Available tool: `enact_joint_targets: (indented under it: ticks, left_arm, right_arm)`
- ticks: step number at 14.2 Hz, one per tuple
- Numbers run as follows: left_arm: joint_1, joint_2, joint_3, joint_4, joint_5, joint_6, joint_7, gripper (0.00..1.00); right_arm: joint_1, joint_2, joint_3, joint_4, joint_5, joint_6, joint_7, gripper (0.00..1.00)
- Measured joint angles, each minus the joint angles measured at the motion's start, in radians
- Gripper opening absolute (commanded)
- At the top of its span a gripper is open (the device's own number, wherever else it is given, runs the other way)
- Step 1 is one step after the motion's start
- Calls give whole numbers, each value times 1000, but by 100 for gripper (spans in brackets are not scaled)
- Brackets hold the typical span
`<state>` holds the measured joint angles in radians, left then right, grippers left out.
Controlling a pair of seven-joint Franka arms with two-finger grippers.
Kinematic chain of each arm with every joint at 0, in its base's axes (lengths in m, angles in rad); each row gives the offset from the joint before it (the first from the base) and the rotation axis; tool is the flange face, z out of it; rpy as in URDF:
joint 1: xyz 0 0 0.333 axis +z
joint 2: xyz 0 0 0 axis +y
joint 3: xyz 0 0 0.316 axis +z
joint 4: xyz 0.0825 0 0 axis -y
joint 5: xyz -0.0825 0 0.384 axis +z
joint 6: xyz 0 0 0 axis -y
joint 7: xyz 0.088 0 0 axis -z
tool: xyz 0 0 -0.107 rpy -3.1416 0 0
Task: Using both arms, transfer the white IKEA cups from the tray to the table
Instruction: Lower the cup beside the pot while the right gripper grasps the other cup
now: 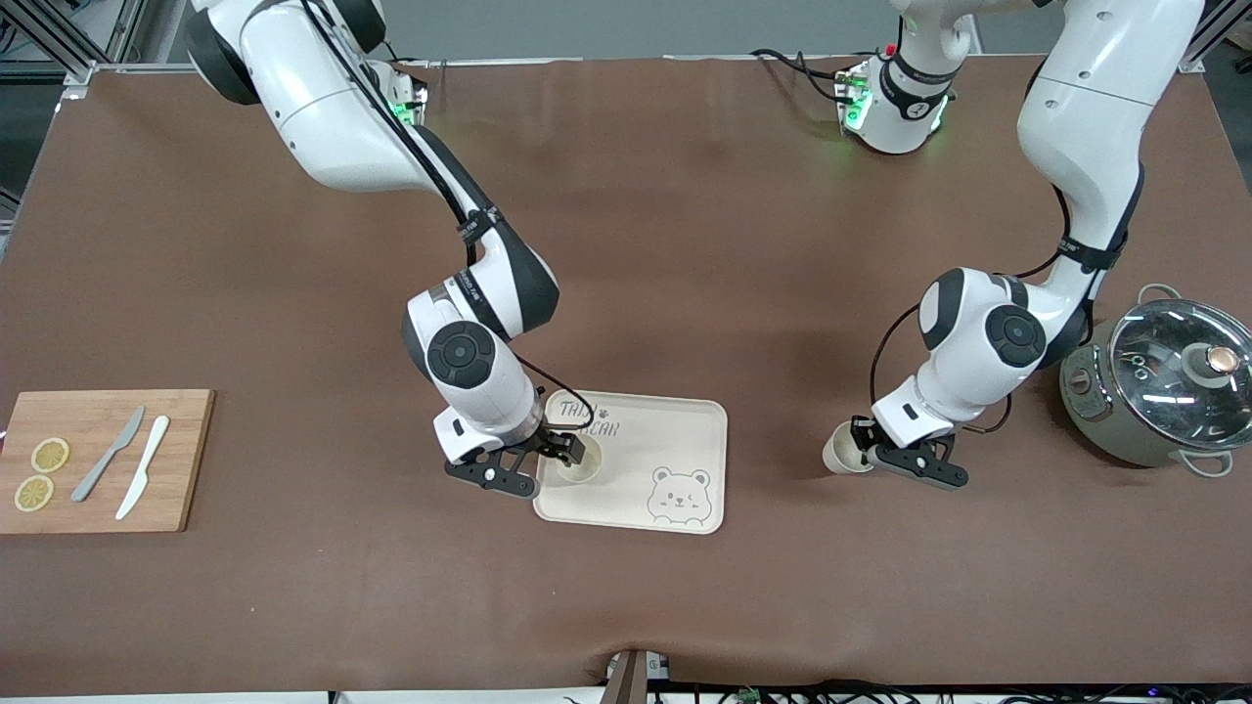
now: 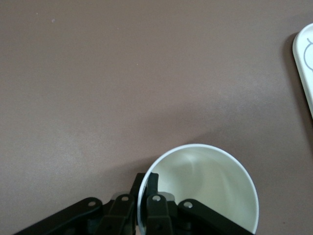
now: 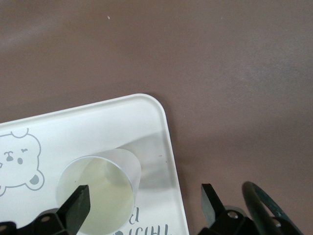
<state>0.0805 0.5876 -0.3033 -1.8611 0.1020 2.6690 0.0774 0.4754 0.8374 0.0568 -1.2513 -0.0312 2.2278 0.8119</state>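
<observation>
One cup stands on the tray; the other cup is beside it, toward the pot.

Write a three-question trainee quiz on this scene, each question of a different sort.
1. True or false: the right gripper grips the cup on the tray.
2. What does the left gripper hold? A) knife B) cup C) lid
3. Fill in: the pot sits at the ___ arm's end of the table.

Key: 1. False, its jaws stand open above that cup. 2. B, the other cup, its rim pinched. 3. left.
</observation>
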Motion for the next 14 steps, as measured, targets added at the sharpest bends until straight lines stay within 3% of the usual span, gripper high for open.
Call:
enact_joint_targets:
  ticks: [14]
  left_arm:
    - [0,29,0,5,0,0,-1,0]
  right_arm:
    - [45,54,0,-33,-9,84,44,100]
